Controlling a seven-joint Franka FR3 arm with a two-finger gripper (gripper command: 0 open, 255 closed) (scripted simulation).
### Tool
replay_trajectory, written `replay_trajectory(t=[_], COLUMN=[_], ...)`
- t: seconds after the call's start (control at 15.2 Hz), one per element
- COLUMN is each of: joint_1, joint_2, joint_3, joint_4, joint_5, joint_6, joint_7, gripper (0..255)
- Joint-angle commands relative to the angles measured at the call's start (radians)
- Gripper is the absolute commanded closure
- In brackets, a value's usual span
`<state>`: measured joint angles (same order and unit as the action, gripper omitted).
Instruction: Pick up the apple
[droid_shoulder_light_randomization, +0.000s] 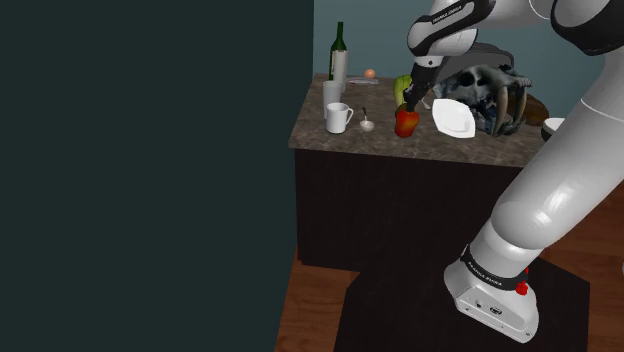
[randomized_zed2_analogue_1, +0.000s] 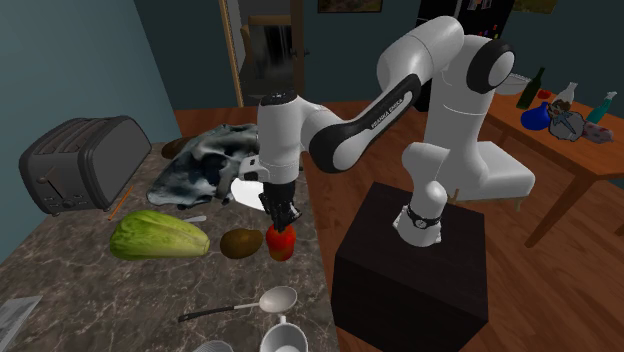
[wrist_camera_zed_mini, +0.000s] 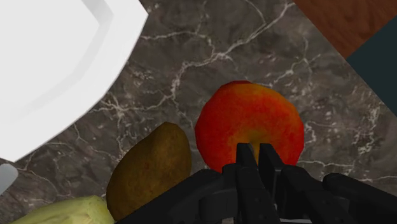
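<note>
A red and yellow apple (wrist_camera_zed_mini: 249, 124) stands on the dark marbled counter (wrist_camera_zed_mini: 210, 57), near its front edge. In the shoulder view the apple (droid_shoulder_light_randomization: 405, 123) sits between a white spoon and a white plate. My black gripper (wrist_camera_zed_mini: 257, 162) hangs just above the apple's top, its two fingers drawn together with only a sliver between them and nothing clasped. Seen from the second exterior view, the gripper (randomized_zed2_analogue_1: 283, 215) points straight down onto the apple (randomized_zed2_analogue_1: 281, 243).
A brown oval fruit (wrist_camera_zed_mini: 149, 175) lies close beside the apple, and a white plate (wrist_camera_zed_mini: 57, 63) is just beyond it. A green vegetable (randomized_zed2_analogue_1: 160, 237), spoon (randomized_zed2_analogue_1: 250, 303), crumpled cloth (randomized_zed2_analogue_1: 205, 160) and toaster (randomized_zed2_analogue_1: 80, 160) share the counter. A mug (droid_shoulder_light_randomization: 338, 118) and bottle (droid_shoulder_light_randomization: 339, 55) stand further along.
</note>
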<state>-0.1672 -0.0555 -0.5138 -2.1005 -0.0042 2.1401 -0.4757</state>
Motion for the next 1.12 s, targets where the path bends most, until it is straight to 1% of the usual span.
replay_trajectory(t=[0.0, 0.33, 1.06], joint_1=[0.0, 0.0, 0.003], joint_2=[0.0, 0.001, -0.039], joint_3=[0.0, 0.0, 0.008], joint_4=[0.0, 0.0, 0.111], joint_5=[0.0, 0.0, -0.021], joint_6=[0.0, 0.0, -0.145], joint_7=[0.0, 0.0, 0.018], gripper=[255, 255, 255])
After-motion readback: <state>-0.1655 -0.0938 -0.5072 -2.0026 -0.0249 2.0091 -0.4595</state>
